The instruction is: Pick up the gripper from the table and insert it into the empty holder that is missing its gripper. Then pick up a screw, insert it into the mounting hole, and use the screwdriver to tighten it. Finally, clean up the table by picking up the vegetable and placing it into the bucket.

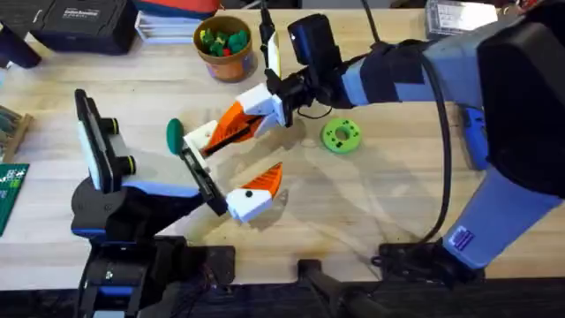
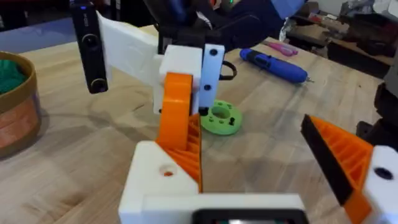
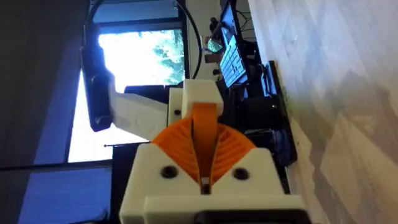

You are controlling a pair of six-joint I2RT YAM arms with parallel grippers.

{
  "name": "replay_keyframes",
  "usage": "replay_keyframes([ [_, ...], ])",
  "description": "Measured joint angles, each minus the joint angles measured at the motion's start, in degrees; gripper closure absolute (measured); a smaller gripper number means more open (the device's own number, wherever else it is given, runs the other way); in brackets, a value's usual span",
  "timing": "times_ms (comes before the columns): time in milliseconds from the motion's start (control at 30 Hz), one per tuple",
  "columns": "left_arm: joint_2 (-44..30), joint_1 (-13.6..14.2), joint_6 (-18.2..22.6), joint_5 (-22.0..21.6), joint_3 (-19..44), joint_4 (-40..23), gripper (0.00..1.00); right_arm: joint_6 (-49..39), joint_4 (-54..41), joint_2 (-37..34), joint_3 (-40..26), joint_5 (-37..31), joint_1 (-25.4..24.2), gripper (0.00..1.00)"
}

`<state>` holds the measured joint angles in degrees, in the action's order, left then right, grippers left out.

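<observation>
The gripper [image 1: 221, 128], a white block with an orange wedge, hangs just above the table. My right gripper [image 1: 267, 106] is shut on its orange tip [image 3: 203, 127]. Its white block [image 2: 158, 183] sits at the far end of the holder [image 1: 201, 177], the black bar on my left arm; I cannot tell whether it is seated. My left gripper [image 1: 245, 163] is open, its own orange finger [image 2: 351, 162] well apart. The dark-green vegetable [image 1: 174, 134] lies beside the block. The bucket [image 1: 225, 51] stands behind. The blue screwdriver [image 2: 273, 64] lies at the right. A screw is too small to make out.
A bright-green disc with holes [image 1: 341, 135] lies right of the grippers. A black case [image 1: 84, 22] stands at the back left. A green circuit board [image 1: 11, 199] sits at the left edge. The bucket holds green and red toys. Bare wood lies in front of the disc.
</observation>
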<state>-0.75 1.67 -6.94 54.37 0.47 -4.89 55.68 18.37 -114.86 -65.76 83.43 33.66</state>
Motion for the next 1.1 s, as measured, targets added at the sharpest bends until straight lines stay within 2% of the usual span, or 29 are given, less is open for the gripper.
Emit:
replay_keyframes([
  [100,0.0,0.0,0.11,0.04,0.0,0.0,0.015,-0.44,-0.1,0.01,0.0,0.37,-0.13,0.925],
  [300,0.02,0.2,0.79,1.3,0.0,-0.02,0.015,-2.2,-0.32,-0.01,0.0,0.41,-0.4,0.802],
  [500,0.02,0.35,1.19,1.76,0.0,-0.02,0.014,-3.18,-0.41,-0.27,0.0,1.15,-0.84,0.763],
  [567,0.09,0.35,1.54,1.96,0.0,-0.02,0.014,-3.36,-0.52,-0.39,0.0,1.4,-1.1,0.668],
  [633,0.09,0.49,1.7,2.82,0.0,-0.07,0.014,-3.5,-0.47,-0.6,0.0,1.26,-1.42,0.514],
  [800,0.09,1.09,2.01,4.57,0.0,-0.28,0.014,-3.58,-0.42,-0.67,0.0,0.8,-2.26,0.23],
  [833,0.09,1.09,2.03,4.66,0.0,-0.28,0.014,-3.5,-0.5,-0.67,0.0,0.71,-2.36,0.108],
  [867,0.09,1.09,2.03,4.73,0.0,-0.28,0.014,-3.65,-0.41,-0.67,0.0,0.6,-2.39,0.035],
  [1100,0.09,1.09,2.03,5.01,0.0,-0.28,0.014,-6.73,1.77,-0.67,0.0,-2.46,-2.48,0.008],
])
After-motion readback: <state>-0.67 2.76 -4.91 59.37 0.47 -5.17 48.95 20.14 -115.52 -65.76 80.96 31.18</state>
